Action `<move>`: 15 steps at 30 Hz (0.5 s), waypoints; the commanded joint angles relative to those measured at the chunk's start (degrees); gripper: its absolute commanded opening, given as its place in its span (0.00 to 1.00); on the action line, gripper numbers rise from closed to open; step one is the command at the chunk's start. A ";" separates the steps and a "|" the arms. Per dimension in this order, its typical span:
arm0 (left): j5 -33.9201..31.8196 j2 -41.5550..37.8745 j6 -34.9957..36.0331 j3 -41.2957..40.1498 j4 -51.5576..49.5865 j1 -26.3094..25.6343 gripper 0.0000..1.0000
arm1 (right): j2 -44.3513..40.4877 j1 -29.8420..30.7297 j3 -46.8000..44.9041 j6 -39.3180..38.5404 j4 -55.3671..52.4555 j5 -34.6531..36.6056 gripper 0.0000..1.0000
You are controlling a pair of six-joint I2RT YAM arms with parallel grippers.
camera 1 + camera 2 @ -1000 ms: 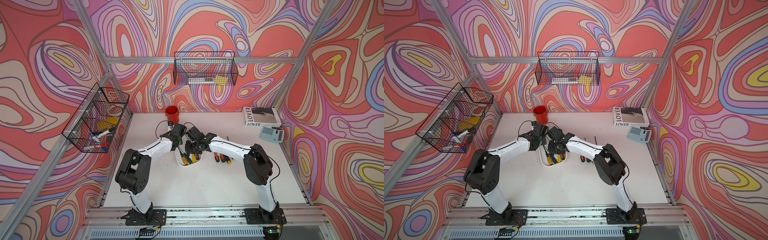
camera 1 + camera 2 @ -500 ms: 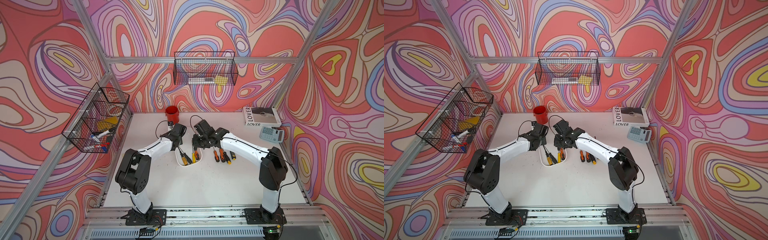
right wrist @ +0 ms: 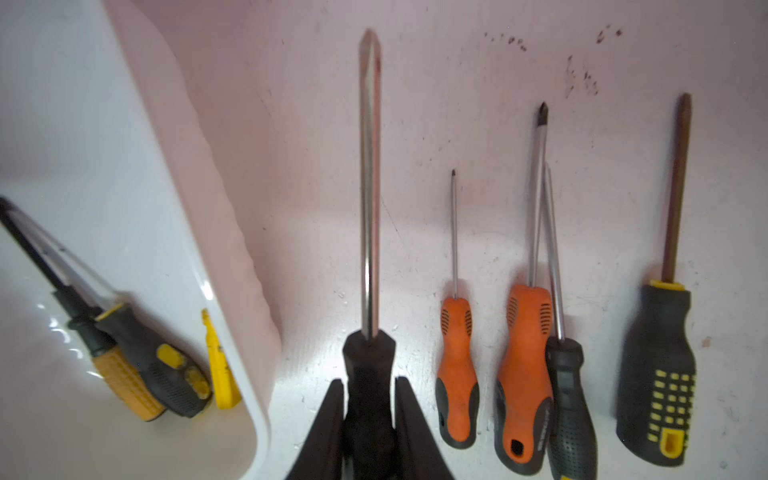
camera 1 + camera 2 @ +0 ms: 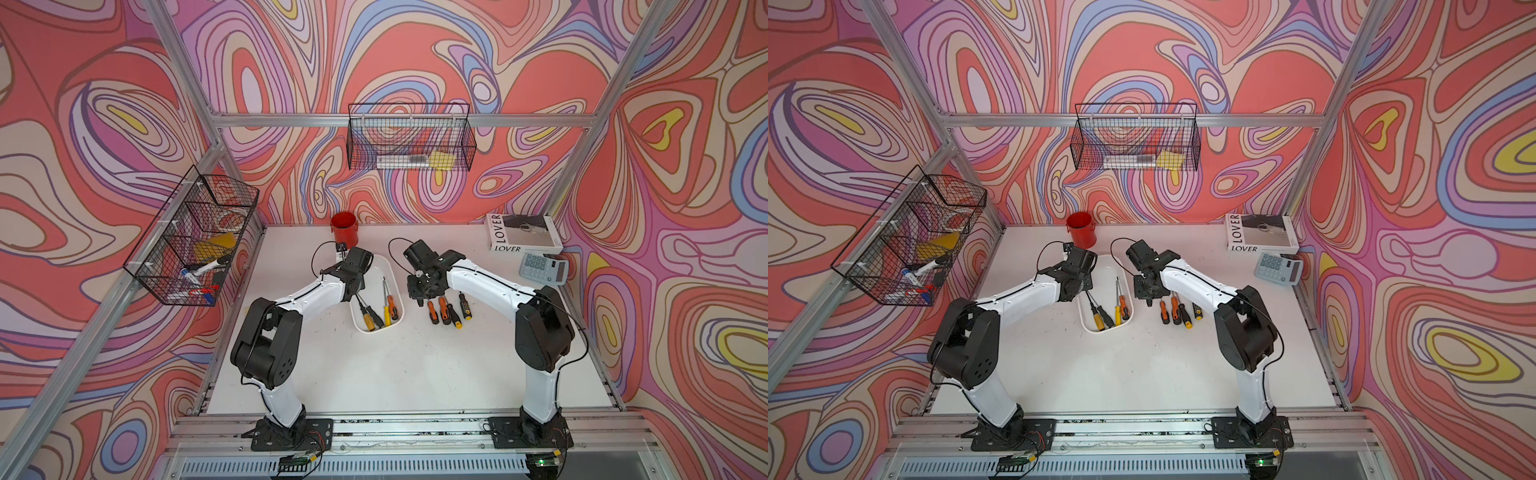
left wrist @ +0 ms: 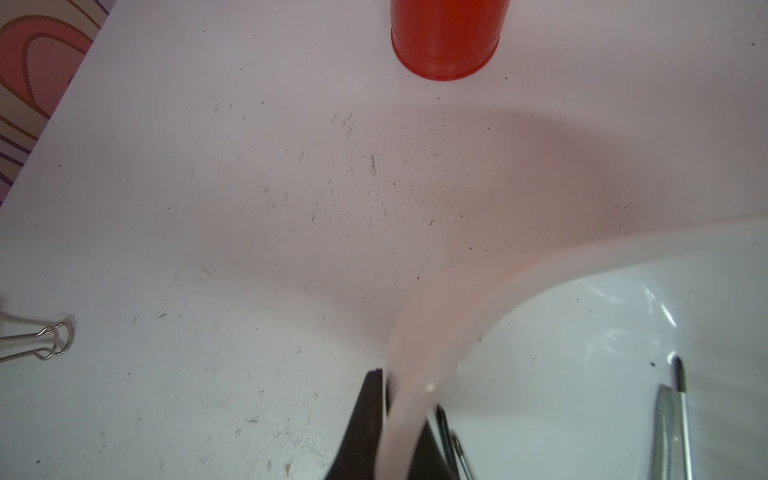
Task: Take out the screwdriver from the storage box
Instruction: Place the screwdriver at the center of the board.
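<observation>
Screwdriver with black handle and steel shaft (image 3: pixel 370 187) sits pinched in right end effector (image 3: pixel 368 388), just outside shallow white plastic storage box (image 4: pixel 379 270), beside 4 other screwdrivers (image 3: pixel 525 374) on white counter (image 4: pixel 374 374). I see left end effector (image 5: pixel 401 415) clamped on box rim.

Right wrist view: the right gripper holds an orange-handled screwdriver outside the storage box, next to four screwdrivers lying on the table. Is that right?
Not quite: the handle colour is wrong. The right wrist view shows the right gripper shut on a black-handled screwdriver, not an orange one. It is outside the storage box, next to the four screwdrivers lying on the table.
</observation>
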 commanded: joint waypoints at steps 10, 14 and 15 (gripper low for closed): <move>-3.88 -1.61 2.50 1.18 -3.68 -0.35 0.00 | 6.58 -0.17 -1.67 -3.90 -2.11 -0.83 0.00; -4.06 -1.53 2.72 1.09 -3.67 -0.30 0.00 | 8.21 -0.26 -2.86 -2.67 -1.25 0.32 0.00; -4.14 -1.59 2.72 1.01 -3.66 -0.32 0.00 | 8.62 -0.34 -3.10 -2.37 -0.99 0.78 0.00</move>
